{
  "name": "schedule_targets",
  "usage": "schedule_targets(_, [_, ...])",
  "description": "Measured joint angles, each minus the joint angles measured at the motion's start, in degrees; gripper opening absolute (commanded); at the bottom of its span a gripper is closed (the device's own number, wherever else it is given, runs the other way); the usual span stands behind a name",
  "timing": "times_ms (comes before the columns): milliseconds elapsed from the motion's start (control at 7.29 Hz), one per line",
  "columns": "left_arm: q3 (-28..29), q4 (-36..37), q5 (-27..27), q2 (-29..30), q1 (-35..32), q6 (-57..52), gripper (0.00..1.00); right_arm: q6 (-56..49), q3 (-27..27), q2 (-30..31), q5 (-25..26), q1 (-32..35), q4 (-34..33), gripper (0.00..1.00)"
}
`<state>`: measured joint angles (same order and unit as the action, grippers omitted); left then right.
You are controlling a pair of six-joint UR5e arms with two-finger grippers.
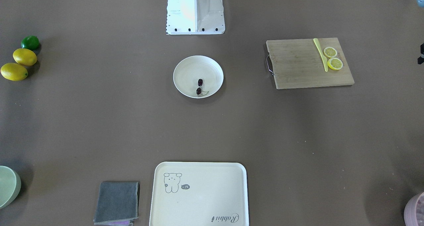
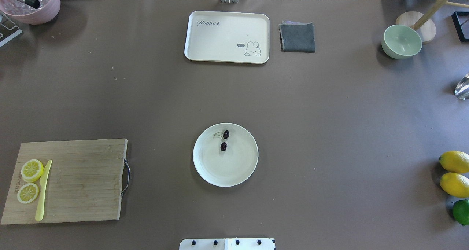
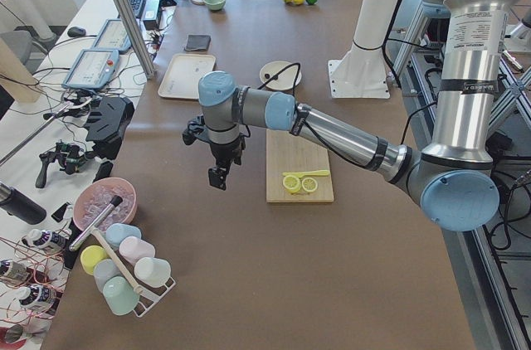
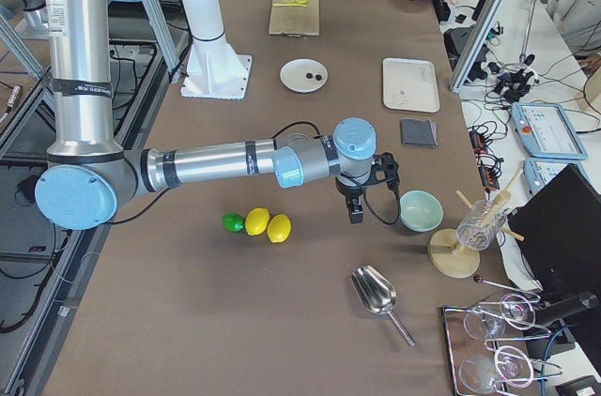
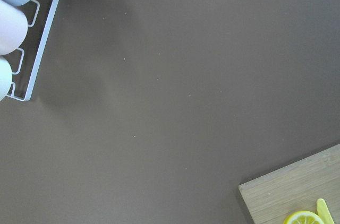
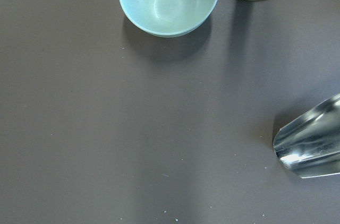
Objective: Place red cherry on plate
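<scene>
The red cherry [image 1: 200, 82] [image 2: 223, 146], two dark fruits on a thin greenish stem, lies inside the round cream plate [image 1: 212, 68] [image 2: 227, 167] at the table's middle, toward its far rim. No gripper is near it. Only the side views show the grippers. My left gripper [image 3: 217, 177] hangs over bare table beside the cutting board, far from the plate [image 3: 280, 76]. My right gripper [image 4: 357, 213] hangs near the green bowl, also far from the plate [image 4: 299, 77]. Both are open.
A wooden cutting board [image 2: 84, 180] holds lemon slices [image 2: 32, 170] and a yellow knife [image 2: 43, 191]. A rabbit tray [image 2: 220, 37], grey cloth [image 2: 297, 37] and green bowl [image 2: 401, 41] stand at the far side. Lemons [image 2: 454, 173], a metal scoop [image 6: 311, 144] and a cup rack [image 5: 21, 38] lie around the edges.
</scene>
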<state>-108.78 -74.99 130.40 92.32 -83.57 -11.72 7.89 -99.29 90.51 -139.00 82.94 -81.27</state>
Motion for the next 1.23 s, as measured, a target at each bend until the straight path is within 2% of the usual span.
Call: schedule_targets(1234, [0.7, -1.6, 2.2, -0.9, -2.6, -0.2, 0.98, -0.1, -0.7, -0.1, -1.4, 0.7, 0.2, 1.0])
